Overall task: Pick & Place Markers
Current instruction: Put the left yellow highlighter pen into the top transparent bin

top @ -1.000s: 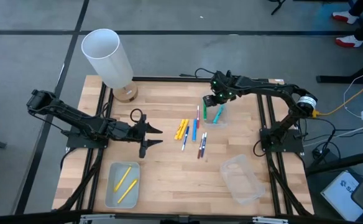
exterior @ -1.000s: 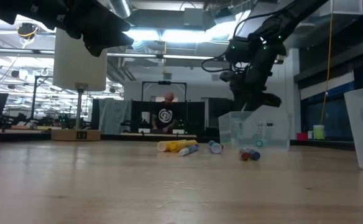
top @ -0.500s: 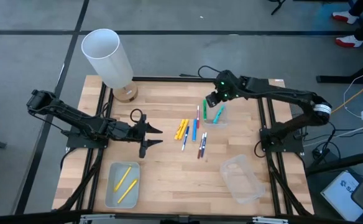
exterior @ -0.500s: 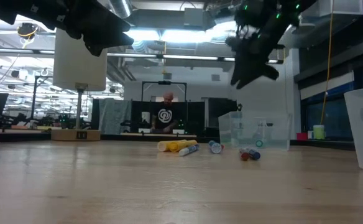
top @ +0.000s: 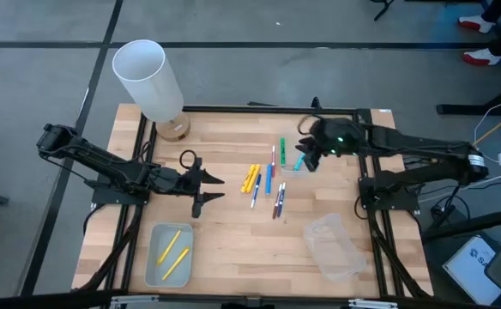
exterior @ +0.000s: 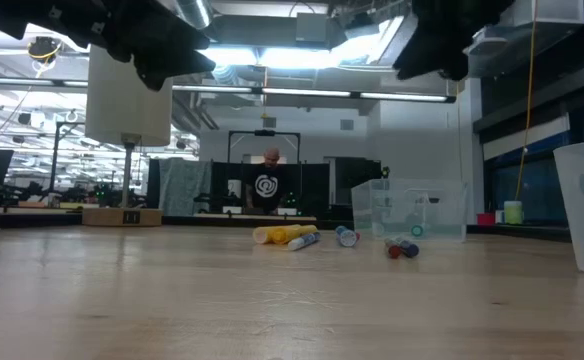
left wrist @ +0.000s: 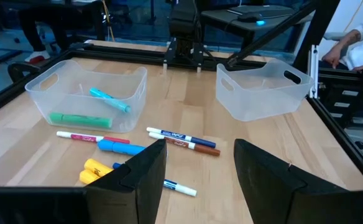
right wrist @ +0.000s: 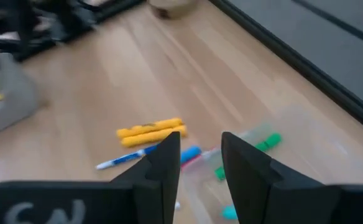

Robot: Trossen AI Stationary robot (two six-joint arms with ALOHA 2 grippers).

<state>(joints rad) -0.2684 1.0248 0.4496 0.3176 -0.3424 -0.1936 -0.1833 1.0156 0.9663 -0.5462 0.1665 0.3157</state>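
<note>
Markers (top: pixel 263 182) mid-table, well clear of edges; right gripper (top: pixel 306 159) above tray.

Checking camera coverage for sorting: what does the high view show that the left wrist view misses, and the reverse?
Only the high view shows the tray with two yellow markers near the left arm, the white cylinder, and the right tool above the tray holding the green marker. Only the left wrist view shows a person's sleeve beyond the table. Both show the left tool open, the loose yellow markers and the empty tray.
</note>
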